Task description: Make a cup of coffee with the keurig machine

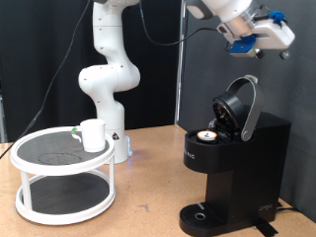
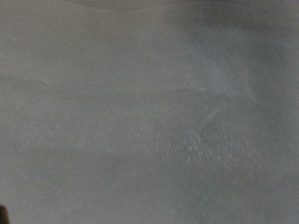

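The black keurig machine (image 1: pixel 232 163) stands at the exterior view's right with its domed lid (image 1: pixel 240 107) raised. A small pod (image 1: pixel 206 137) sits in its open chamber. The white mug (image 1: pixel 93 134) stands on the top tier of a white round shelf (image 1: pixel 65 170) at the exterior view's left. My gripper (image 1: pixel 259 39) is high at the exterior view's top right, above the machine and apart from it; nothing shows between its fingers. The wrist view shows only a plain grey surface, with just a fingertip at the bottom left corner and no task object in it.
The white arm's base column (image 1: pixel 107 69) rises behind the shelf. A dark curtain hangs behind the machine. The brown tabletop (image 1: pixel 148 202) lies between shelf and machine. The machine's round drip base (image 1: pixel 202 215) holds no cup.
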`<state>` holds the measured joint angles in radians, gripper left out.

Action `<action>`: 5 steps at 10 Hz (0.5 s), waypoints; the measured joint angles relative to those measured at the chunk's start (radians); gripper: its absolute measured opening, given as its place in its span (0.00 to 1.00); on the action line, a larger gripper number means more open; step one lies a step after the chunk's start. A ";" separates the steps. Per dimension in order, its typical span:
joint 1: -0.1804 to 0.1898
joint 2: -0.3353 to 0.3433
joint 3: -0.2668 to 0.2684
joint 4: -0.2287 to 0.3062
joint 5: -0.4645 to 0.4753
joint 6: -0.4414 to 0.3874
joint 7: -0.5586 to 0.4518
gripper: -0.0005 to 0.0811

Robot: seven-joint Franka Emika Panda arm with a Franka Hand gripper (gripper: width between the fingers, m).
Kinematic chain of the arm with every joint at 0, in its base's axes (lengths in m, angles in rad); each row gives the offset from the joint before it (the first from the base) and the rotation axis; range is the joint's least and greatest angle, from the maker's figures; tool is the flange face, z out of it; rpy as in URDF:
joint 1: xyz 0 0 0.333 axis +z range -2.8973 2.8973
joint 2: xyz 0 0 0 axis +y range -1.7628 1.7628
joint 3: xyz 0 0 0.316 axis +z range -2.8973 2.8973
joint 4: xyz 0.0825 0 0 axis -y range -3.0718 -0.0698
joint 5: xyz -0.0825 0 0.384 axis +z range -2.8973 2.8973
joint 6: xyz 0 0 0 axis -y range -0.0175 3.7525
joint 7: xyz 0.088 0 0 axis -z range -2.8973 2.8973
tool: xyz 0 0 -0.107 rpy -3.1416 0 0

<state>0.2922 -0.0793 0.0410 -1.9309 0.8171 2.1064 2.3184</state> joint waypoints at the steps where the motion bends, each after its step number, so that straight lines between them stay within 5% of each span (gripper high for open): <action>1: 0.000 0.010 0.004 0.007 -0.029 0.000 0.000 0.91; 3: -0.002 0.011 0.004 0.006 -0.075 -0.003 -0.014 0.85; 4: -0.003 0.011 0.003 0.004 -0.082 -0.005 -0.023 0.64; 5: -0.006 0.010 -0.002 0.001 -0.083 -0.025 -0.043 0.64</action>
<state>0.2862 -0.0696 0.0390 -1.9301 0.7337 2.0810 2.2751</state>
